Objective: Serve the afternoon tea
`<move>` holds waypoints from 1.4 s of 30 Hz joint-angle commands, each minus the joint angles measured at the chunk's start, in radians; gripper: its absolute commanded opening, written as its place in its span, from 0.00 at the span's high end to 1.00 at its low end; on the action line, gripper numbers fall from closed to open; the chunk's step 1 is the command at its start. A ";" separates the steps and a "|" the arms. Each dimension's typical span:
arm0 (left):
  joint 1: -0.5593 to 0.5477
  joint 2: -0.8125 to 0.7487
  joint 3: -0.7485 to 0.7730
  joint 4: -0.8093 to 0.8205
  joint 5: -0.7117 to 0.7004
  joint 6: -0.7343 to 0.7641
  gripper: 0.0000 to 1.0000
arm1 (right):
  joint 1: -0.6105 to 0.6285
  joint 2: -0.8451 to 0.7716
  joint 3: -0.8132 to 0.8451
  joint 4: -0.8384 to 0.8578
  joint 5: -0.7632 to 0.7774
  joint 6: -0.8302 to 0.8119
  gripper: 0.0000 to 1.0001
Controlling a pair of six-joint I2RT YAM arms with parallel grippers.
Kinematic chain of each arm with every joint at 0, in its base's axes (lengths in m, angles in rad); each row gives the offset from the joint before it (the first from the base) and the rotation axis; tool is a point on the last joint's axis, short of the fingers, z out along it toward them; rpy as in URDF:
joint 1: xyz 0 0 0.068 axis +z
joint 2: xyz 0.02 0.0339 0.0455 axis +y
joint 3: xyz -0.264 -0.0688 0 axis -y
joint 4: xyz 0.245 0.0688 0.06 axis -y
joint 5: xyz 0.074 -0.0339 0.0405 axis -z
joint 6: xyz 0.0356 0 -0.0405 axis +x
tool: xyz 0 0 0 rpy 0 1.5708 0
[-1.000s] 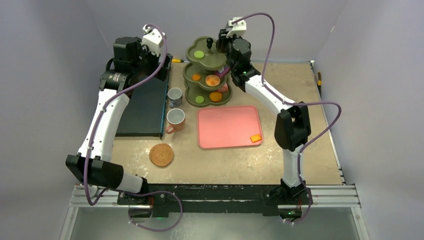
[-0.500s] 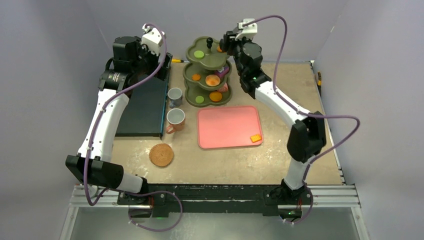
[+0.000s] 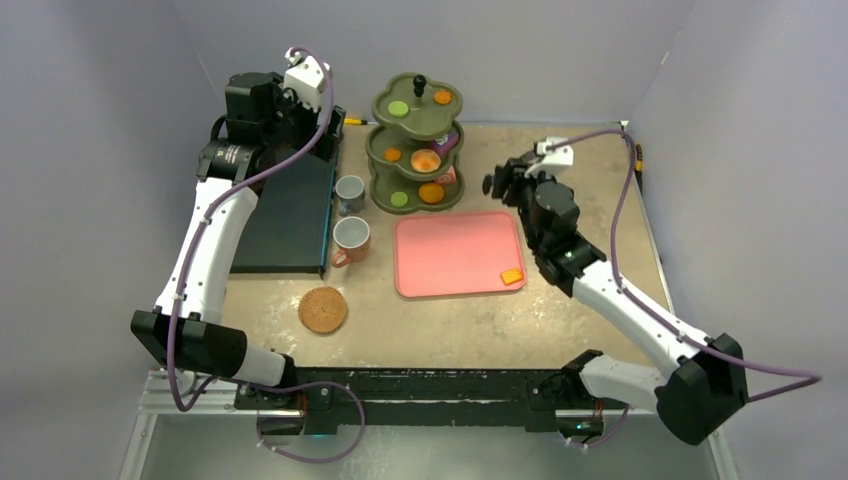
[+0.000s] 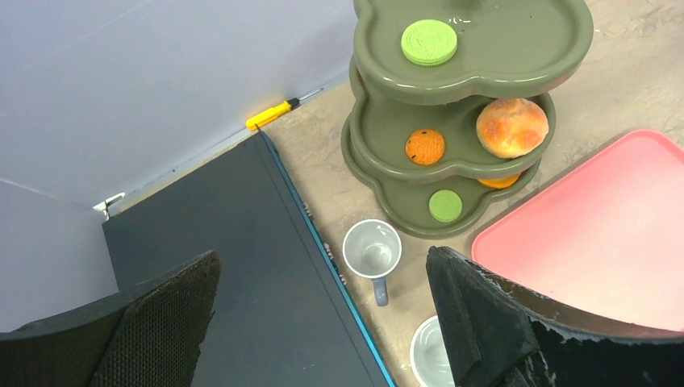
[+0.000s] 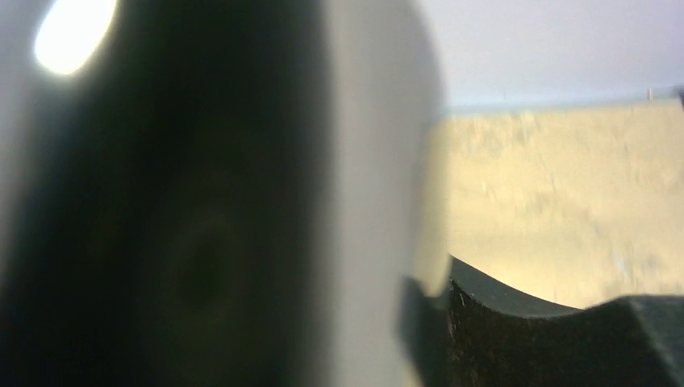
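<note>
On the top tier of a three-tier olive stand [image 3: 418,118], a green round [image 3: 398,108] and an orange round [image 3: 442,97]. On the middle tier, a small orange biscuit [image 3: 392,155] beside a golden bun [image 3: 426,160]. On the bottom tier, a second green round [image 3: 399,199] and an orange piece [image 3: 432,192].

Just left of the stand, the small grey mug [image 3: 349,190], upright. A little nearer, the orange mug [image 3: 351,238], white inside, also upright. Both just beside the edge of a dark flat box [image 3: 285,220].

In front of the stand, a pink tray [image 3: 450,250] with one orange cracker [image 3: 512,276] at its near right corner. On the bare table [image 3: 470,320], a brown round disc [image 3: 322,309] near the orange mug.

Left gripper [image 4: 323,258] above the far end of the dark box, spread wide, holding nothing. Right gripper [image 3: 497,183] over the table right of the stand, near the tray's far right corner. Wrist view there swamped by a dark blur close to the lens, so no telling whether clenched or released.
</note>
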 commanded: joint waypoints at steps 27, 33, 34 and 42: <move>0.011 -0.019 0.012 0.025 0.029 -0.012 0.01 | 0.070 -0.156 -0.352 -0.350 0.172 0.365 0.45; 0.010 -0.016 0.010 0.027 0.029 -0.009 0.01 | 0.102 -0.122 -0.327 -0.363 0.235 0.373 0.46; 0.011 -0.015 0.009 0.027 0.028 -0.007 0.01 | 0.115 -0.118 -0.326 -0.365 0.250 0.381 0.46; 0.011 -0.005 0.020 0.023 0.026 0.009 0.01 | 0.218 -0.031 -0.304 -0.435 0.394 0.512 0.46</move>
